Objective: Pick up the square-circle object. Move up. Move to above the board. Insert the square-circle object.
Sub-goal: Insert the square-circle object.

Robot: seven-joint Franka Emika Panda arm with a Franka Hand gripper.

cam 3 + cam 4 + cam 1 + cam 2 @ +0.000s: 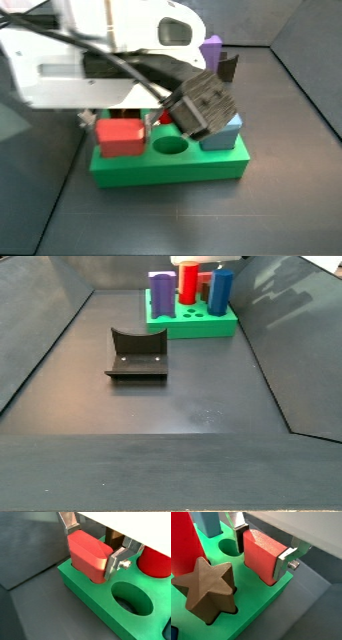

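Observation:
The square-circle object [89,554] is a salmon-red square block. It stands upright with its lower end in a hole at a corner of the green board [87,601]. My gripper [93,549] is above that corner, with its silver fingers [117,562] pressed on two opposite sides of the block. Both wrist views show this, and the block [261,554] and board [254,607] appear there too. In a side view the block [120,136] sits at the board's [167,172] front left corner, and the fingers show on both sides of it. The block's notched end is hidden.
A bright red cylinder [155,562], a brown star piece [208,589] and a blue block [225,135] stand in the board beside an open round hole [130,597]. A purple notched block [160,294] stands at the board's edge. The fixture [136,353] stands on the floor.

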